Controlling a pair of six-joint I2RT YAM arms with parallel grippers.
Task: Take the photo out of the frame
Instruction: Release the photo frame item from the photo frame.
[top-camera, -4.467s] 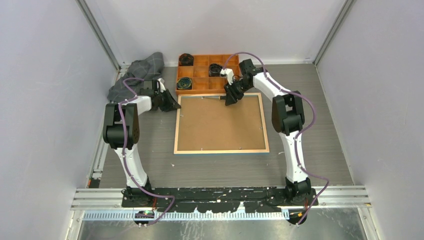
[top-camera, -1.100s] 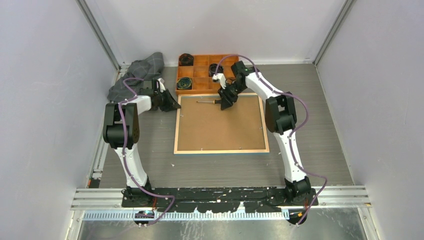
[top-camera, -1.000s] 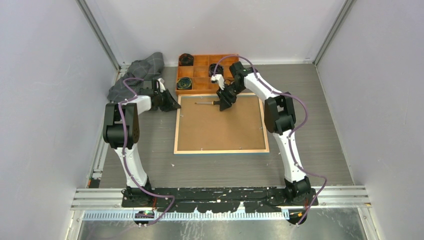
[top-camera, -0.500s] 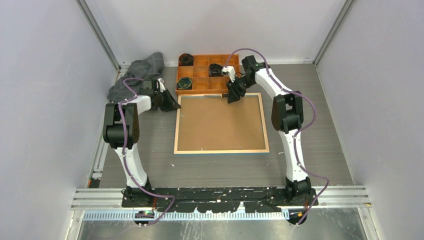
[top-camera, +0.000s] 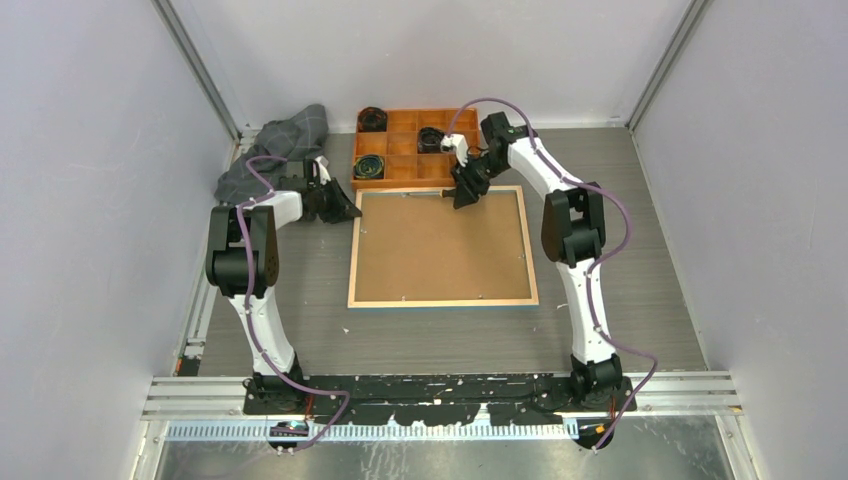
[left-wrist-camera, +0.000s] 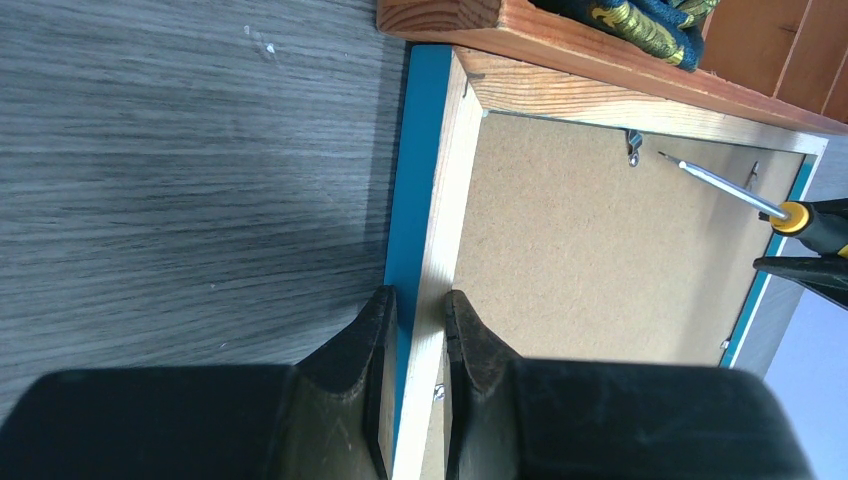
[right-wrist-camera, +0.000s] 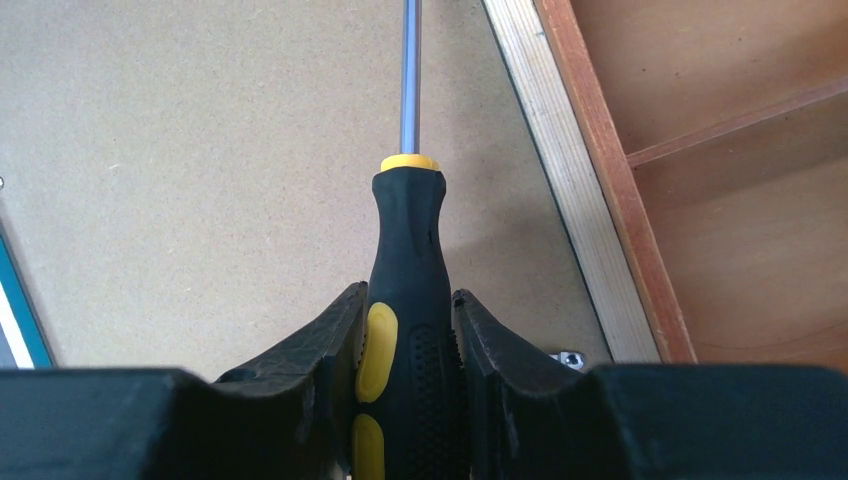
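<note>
The frame (top-camera: 442, 301) lies face down on the table, its wood rim up and its blue border showing at the edges. The brown backing board (top-camera: 440, 250) fills it and hides the photo. My left gripper (top-camera: 350, 210) is shut on the frame's left rim (left-wrist-camera: 440, 220) near the far left corner, one finger on each side. My right gripper (top-camera: 462, 195) is shut on a black and yellow screwdriver (right-wrist-camera: 408, 250) over the board's far edge. Its shaft (left-wrist-camera: 720, 185) points left along the far rim, with its tip close to a small metal tab (left-wrist-camera: 633, 150).
An orange compartment tray (top-camera: 400, 160) holding dark rolls stands right against the frame's far edge. A crumpled grey cloth (top-camera: 270, 150) lies at the far left behind my left arm. Grey walls close in on both sides.
A second ago my right gripper held the screwdriver farther left over the board. It has swung back right to the far rim. The left gripper has not moved.
</note>
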